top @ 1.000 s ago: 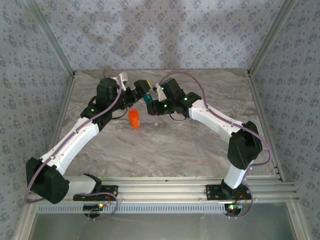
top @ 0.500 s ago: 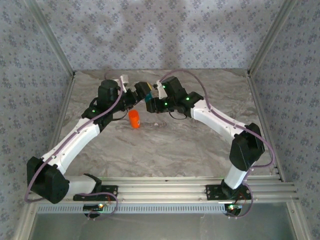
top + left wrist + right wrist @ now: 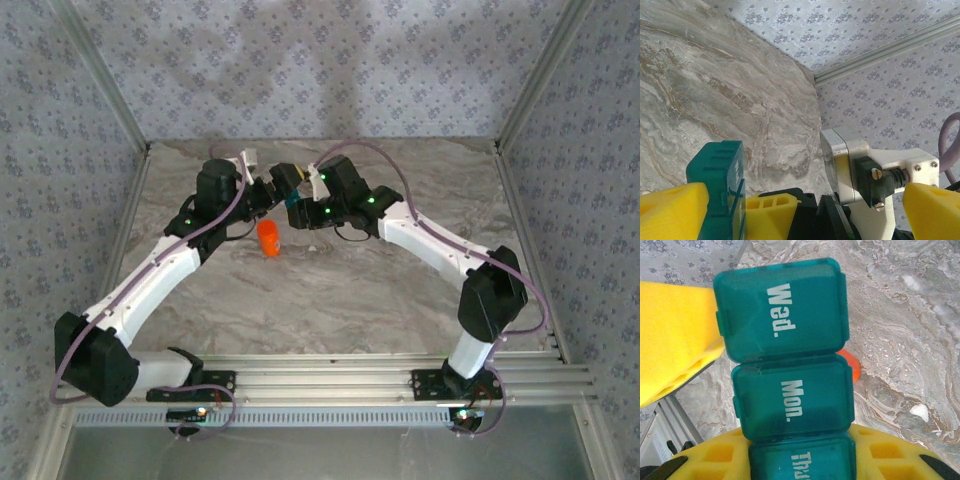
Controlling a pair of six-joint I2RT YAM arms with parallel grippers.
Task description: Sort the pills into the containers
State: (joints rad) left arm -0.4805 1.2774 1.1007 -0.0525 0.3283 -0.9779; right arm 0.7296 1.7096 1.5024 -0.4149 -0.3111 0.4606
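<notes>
Teal plastic pill organizer (image 3: pixel 785 340) — probably light, stiff, slick — is pinched at its Thu end by the right gripper (image 3: pixel 800 460) near the orange pill bottle (image 3: pixel 852 369); left gripper (image 3: pixel 802 205), spread wide alongside, should take its flat side walls.

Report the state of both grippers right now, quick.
Left gripper: open, fingers wide apart, gripping nothing.
Right gripper: closed on the teal containers.
</notes>
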